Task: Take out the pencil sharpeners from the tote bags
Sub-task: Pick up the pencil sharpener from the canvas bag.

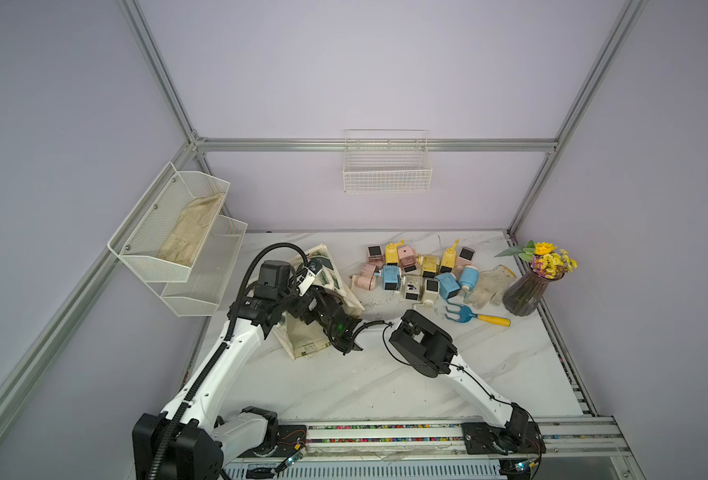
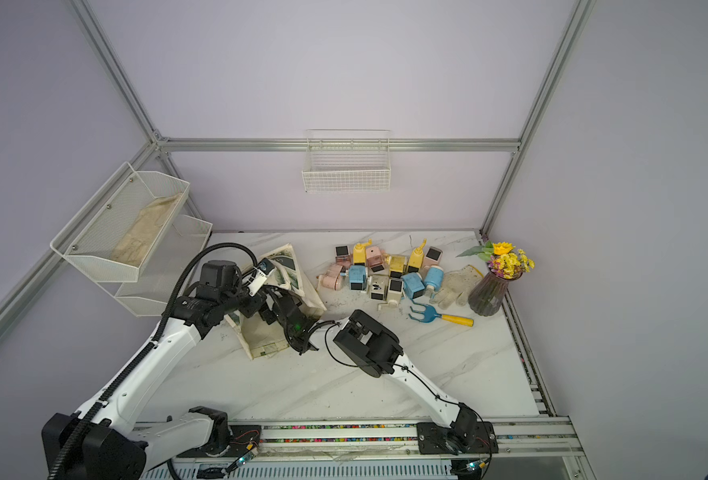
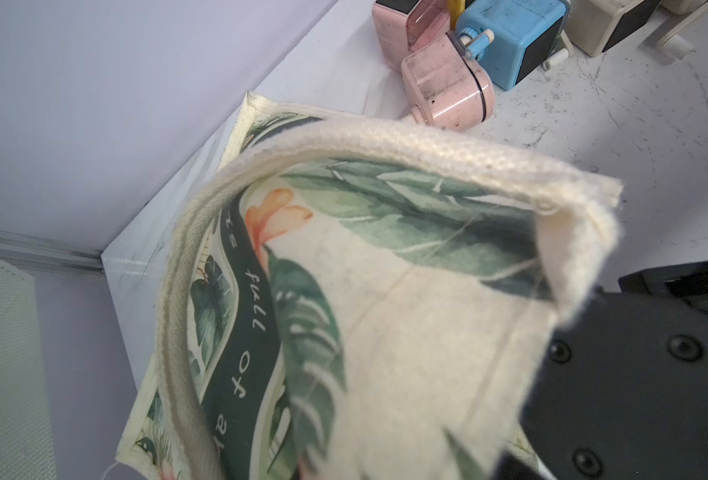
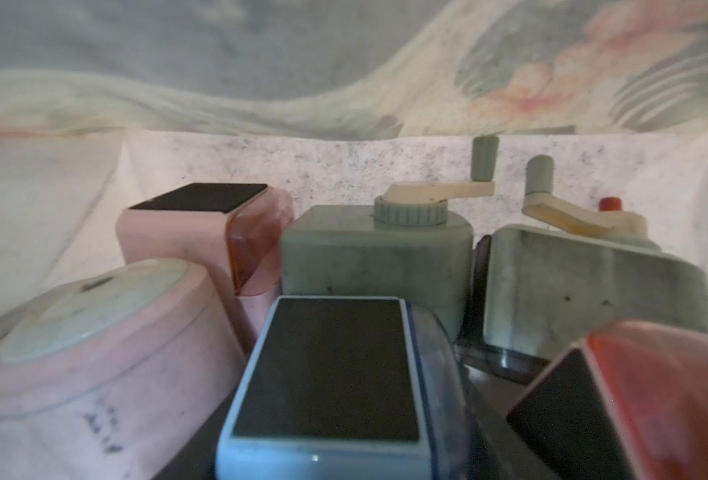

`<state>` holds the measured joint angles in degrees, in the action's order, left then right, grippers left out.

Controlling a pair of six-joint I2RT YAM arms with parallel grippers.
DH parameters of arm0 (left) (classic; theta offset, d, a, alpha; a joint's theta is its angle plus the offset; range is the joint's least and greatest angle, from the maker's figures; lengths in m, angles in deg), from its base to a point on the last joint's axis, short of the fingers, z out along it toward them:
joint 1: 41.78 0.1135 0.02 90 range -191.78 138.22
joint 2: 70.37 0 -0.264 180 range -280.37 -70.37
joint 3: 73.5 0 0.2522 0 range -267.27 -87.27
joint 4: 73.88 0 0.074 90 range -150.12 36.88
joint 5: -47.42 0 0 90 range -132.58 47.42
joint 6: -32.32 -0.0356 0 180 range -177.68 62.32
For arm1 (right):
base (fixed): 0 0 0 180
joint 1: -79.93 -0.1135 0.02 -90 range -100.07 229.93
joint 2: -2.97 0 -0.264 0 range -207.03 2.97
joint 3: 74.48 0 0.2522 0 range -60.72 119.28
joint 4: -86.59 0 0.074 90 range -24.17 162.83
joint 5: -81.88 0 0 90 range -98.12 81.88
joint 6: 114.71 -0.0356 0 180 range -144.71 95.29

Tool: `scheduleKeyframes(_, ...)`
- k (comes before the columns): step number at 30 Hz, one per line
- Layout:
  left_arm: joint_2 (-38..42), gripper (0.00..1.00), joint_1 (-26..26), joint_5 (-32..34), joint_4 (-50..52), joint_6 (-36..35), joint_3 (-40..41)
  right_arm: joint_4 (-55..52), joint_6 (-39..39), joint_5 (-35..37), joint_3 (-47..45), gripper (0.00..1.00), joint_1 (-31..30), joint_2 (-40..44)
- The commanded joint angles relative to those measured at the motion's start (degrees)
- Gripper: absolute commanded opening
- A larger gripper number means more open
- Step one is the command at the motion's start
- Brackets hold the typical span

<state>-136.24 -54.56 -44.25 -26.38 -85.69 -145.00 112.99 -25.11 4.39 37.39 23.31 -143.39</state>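
Top views overhead, sharing table (image 1: 385, 382); wrist views close, bag (image 3: 385, 332).

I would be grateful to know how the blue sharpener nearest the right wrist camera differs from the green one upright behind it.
The blue sharpener lies with its black face up; the green sharpener shows a plain side. The green one's cream crank sits on top; the blue one's crank is out of sight. The blue one is closer. Both are boxy and sit inside the tote bag.
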Motion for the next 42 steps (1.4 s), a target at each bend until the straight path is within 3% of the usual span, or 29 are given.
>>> scheduleKeyframes(1,4.2,0.0,-1.2,-6.0,-5.4,0.4,-2.7,2.9,1.7,-8.1,-6.9,0.48,0.2,6.6)
scheduleKeyframes(12,3.3,0.0,-1.2,0.0,-5.4,3.5,-2.8,8.0,1.2,-13.3,-25.2,0.39,0.2,25.8)
scheduleKeyframes(20,3.0,0.0,-1.0,3.7,-5.4,3.9,-3.0,3.5,2.0,-18.5,-34.9,0.38,-1.2,37.9)
scheduleKeyframes(27,3.2,0.0,-0.3,9.2,-5.5,3.9,-2.8,-2.7,3.3,-20.1,-44.7,0.37,-2.0,50.9)
scheduleKeyframes(31,3.5,0.0,1.4,10.2,-5.5,3.8,-3.0,-0.7,4.0,-16.9,-52.6,0.37,-1.6,59.1)
scheduleKeyframes(37,4.5,0.0,3.3,12.1,-5.9,3.6,-2.7,3.5,3.7,-14.9,-58.6,0.37,3.6,62.2)
scheduleKeyframes(42,5.4,0.0,3.9,13.2,-6.7,3.6,-2.2,5.1,-0.8,-13.6,-57.6,0.37,9.9,56.6)
